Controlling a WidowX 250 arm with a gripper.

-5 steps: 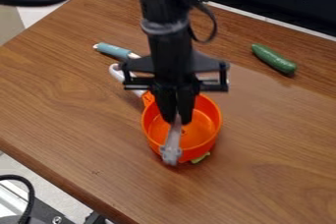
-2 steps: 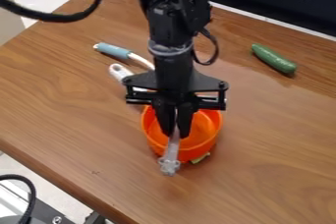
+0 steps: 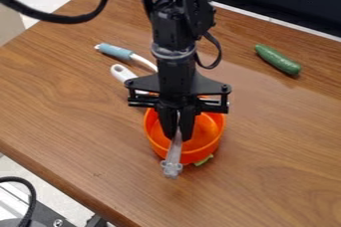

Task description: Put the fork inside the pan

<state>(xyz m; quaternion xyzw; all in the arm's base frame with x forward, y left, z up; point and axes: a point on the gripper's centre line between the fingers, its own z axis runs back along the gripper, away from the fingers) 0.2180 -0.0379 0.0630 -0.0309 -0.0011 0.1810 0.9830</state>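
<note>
My black gripper (image 3: 178,135) is over the orange pan (image 3: 208,144), its fingers pinched on the upper part of a grey fork (image 3: 173,155). The fork slants down across the pan's near rim, and its knobbed end shows in front of the pan's near wall. Whether it touches the rim, I cannot tell. The white pan handle (image 3: 122,73) points to the upper left and is partly hidden behind the gripper.
A utensil with a blue handle (image 3: 115,51) lies behind the pan handle. A green cucumber (image 3: 277,60) rests at the right rear of the wooden table (image 3: 73,116). Something green (image 3: 204,160) peeks out under the pan's near right side.
Gripper and fork have shifted down in the view, mostly between the first two frames, with the fork's end now farther in front of the pan. The pan has stayed put.
</note>
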